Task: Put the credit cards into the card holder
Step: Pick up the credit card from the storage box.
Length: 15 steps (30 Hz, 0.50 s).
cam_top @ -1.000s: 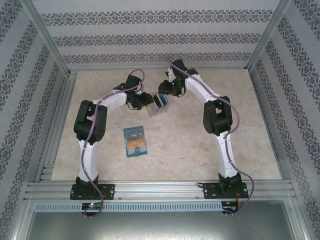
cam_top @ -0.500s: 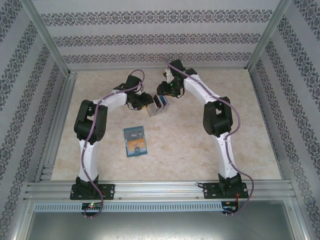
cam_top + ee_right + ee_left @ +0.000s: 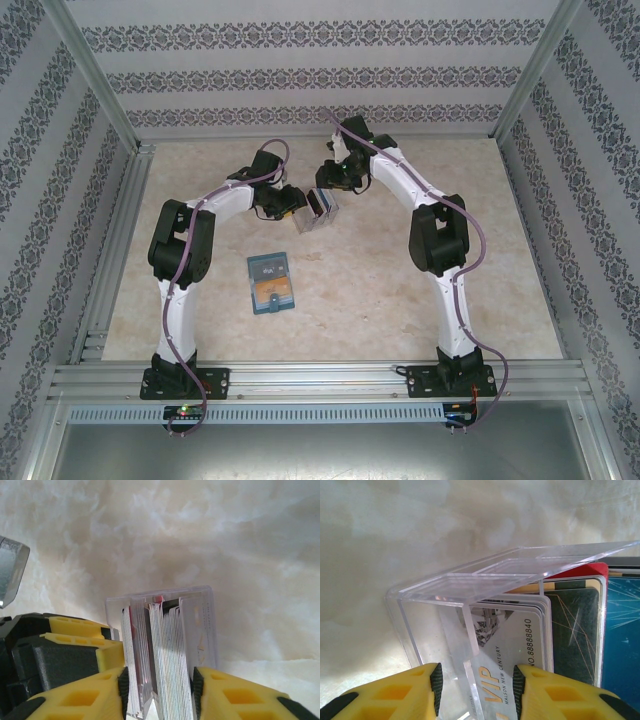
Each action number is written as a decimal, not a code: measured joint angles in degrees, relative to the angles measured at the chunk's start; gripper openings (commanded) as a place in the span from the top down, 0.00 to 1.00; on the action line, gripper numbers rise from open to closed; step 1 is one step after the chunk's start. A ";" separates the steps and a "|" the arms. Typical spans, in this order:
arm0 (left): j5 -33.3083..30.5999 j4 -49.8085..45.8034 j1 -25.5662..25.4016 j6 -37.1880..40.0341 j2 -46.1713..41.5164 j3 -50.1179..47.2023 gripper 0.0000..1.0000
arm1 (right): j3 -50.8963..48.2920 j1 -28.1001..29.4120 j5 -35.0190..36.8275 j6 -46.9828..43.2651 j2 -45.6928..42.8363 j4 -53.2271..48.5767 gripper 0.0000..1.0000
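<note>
Clear box (image 3: 485, 575) part-hides cards (image 3: 575, 625), stack cut off at rt.

Overhead looks down; wrist cameras closely share box (image 3: 445, 585).

You had two grippers at work over the table (image 3: 400, 300): the left gripper (image 3: 475, 692) and the right gripper (image 3: 157, 695). There was one clear box (image 3: 322, 212) toward the far edge and one card holder (image 3: 271, 284) nearer the near edge. The credit cards (image 3: 570, 630) in the box numbered more than six, packed too tightly for you to count exactly.
</note>
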 measured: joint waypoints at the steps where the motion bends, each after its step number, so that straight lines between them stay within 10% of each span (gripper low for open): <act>1: 0.02 -0.02 0.00 -0.02 0.00 0.00 0.56 | 0.00 0.00 0.04 -0.04 0.00 0.00 0.73; 15: 0.02 -0.02 -0.02 -0.02 0.00 0.00 0.56 | -0.92 -0.74 1.49 -0.85 -0.39 -0.04 0.98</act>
